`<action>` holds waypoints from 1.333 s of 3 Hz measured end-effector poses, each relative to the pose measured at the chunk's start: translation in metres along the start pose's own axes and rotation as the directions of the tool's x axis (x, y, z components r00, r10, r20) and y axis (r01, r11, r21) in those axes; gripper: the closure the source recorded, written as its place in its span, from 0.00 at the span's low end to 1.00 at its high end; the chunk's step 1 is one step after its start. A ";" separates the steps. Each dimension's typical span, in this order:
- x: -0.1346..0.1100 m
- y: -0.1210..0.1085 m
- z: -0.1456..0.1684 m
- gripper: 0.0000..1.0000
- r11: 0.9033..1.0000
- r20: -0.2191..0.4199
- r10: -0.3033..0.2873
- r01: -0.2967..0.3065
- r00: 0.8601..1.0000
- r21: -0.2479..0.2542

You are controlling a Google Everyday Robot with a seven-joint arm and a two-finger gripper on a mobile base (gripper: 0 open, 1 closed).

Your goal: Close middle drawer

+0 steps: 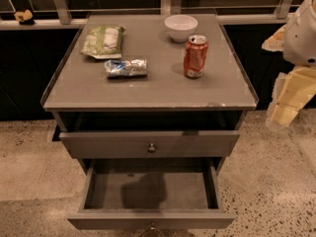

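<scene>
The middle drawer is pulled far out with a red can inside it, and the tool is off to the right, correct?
No. The camera view shows the middle drawer pulled far out but empty; the red can stands on the cabinet top. The tool is off to the right.

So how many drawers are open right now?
2: the middle drawer, pulled far out; the upper drawer, slightly out above it. A third may be hidden below. The gripper hangs far right.
</scene>
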State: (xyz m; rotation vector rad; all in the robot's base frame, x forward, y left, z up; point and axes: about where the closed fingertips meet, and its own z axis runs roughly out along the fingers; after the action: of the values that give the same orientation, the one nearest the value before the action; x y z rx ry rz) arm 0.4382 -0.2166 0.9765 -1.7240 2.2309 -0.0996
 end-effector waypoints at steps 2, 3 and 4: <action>0.012 0.018 0.012 0.00 1.000 -0.017 0.007 -0.007 1.000 0.004; 0.040 0.053 0.036 0.00 1.000 -0.038 0.029 -0.029 0.999 -0.002; 0.076 0.092 0.066 0.00 0.998 -0.056 0.056 -0.057 0.997 -0.017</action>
State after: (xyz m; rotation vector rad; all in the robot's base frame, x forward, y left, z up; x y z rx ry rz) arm 0.3549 -0.2548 0.8758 -1.6863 2.3251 -0.1150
